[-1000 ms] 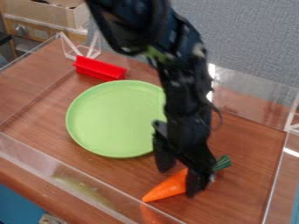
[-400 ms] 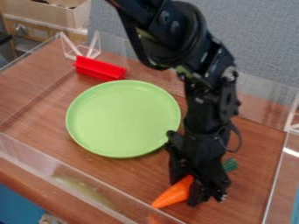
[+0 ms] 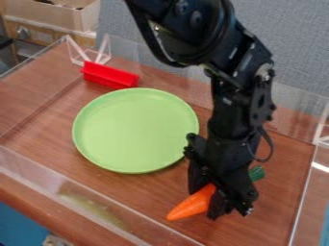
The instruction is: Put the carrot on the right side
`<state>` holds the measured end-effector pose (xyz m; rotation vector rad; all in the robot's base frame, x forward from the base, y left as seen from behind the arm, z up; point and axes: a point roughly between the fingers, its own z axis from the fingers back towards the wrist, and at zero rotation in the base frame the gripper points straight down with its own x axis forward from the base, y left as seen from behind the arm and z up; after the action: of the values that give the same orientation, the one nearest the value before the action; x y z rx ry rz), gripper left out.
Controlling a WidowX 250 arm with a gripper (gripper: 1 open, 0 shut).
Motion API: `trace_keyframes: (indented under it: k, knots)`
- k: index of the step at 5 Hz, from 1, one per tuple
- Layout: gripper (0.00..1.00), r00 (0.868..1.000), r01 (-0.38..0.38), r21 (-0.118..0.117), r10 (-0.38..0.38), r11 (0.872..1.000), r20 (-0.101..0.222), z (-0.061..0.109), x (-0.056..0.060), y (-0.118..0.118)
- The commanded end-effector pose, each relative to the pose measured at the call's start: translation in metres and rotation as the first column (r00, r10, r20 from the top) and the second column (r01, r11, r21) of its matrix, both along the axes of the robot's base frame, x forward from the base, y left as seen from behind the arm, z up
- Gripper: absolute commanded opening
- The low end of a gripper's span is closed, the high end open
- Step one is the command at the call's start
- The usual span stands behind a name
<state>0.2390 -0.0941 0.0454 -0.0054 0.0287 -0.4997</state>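
The carrot (image 3: 190, 208) is a small orange toy lying near the front right of the wooden table, its pointed tip toward the front left and its green stem (image 3: 256, 174) poking out behind the fingers. My gripper (image 3: 222, 202) points straight down over its thick end and is shut on the carrot. The black fingers hide the carrot's rear half.
A round green plate (image 3: 129, 130) lies left of the gripper. A red rectangular block (image 3: 108, 74) sits at the back left. Clear plastic walls (image 3: 77, 192) ring the table, with the front wall just below the carrot.
The arm shifted slightly right and the fingers closed on the carrot's thick end. The carrot stays in nearly the same spot.
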Motion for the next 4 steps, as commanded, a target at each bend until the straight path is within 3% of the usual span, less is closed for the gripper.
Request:
trace_keyframes:
  k: [1, 4]
  knots:
    - [0.0, 0.998, -0.028, -0.022, 0.029, 0.999, 0.057, 0.012, 0.0108, 0.0038]
    - [0.0, 0.998, -0.019, -0.031, 0.02, 0.999, 0.053, 0.0027, 0.0103, 0.0076]
